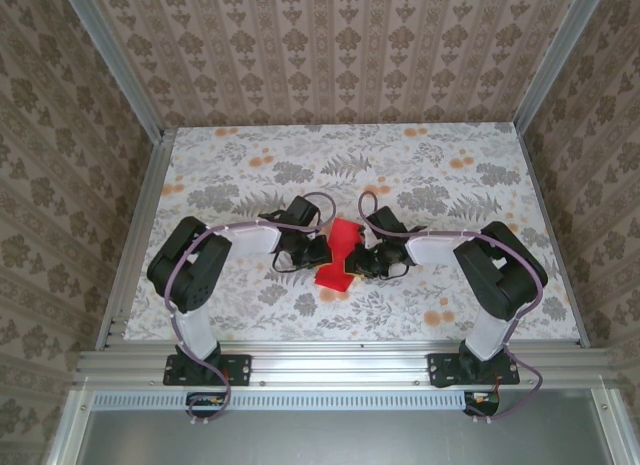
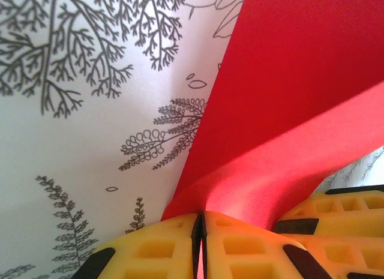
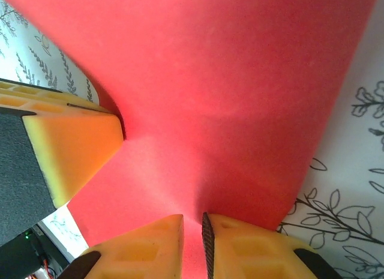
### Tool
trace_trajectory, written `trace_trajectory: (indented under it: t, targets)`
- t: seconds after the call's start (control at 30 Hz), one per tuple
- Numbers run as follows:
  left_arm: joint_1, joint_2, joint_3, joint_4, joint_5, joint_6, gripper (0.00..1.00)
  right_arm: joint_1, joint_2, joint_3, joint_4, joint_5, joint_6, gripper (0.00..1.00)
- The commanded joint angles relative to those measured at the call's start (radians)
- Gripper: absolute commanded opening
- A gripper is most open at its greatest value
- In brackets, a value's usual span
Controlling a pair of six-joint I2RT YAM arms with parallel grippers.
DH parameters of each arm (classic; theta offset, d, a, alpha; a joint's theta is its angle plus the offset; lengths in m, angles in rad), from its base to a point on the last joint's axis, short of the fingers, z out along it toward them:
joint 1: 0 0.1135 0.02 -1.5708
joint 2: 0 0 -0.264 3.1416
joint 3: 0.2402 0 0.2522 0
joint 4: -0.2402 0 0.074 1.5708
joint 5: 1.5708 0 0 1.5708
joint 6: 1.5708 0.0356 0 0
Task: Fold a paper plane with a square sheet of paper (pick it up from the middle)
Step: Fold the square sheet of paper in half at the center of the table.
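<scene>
The square sheet of paper [image 1: 340, 253] is bright red and bowed, pinched at its waist and lifted slightly off the table between both grippers. My left gripper [image 1: 318, 251] holds its left edge, and in the left wrist view the yellow fingertips [image 2: 174, 231] are pressed together on the red sheet [image 2: 288, 99], which puckers into them. My right gripper [image 1: 366, 258] is at the opposite edge. Its jaws stand a narrow slit apart with the red paper [image 3: 228, 87] showing between the fingertips [image 3: 240, 231]. The two grippers [image 2: 201, 222] [image 3: 193, 222] sit very close, facing each other.
The floral tablecloth [image 1: 240, 175] lies under the paper. The other arm's yellow fingers intrude into each wrist view: the right one's [image 2: 336, 210] and the left one's [image 3: 66, 144]. Aluminium frame rails [image 1: 340, 357] and patterned walls border the table.
</scene>
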Motion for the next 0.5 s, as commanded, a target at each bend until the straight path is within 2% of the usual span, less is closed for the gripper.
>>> trace_trajectory:
  t: [0.0,0.2,0.47]
  targets:
    - [-0.017,0.063,-0.03,-0.105,-0.083,0.012,0.13,0.013,-0.01,-0.025,-0.023,0.026,0.018,0.2]
    - [-0.02,0.061,-0.03,-0.103,-0.085,0.008,0.12,0.065,-0.094,-0.04,-0.016,0.003,0.032,0.2]
    - [-0.02,0.064,-0.034,-0.095,-0.087,-0.001,0.12,0.08,-0.026,-0.121,0.057,0.03,0.083,0.2]
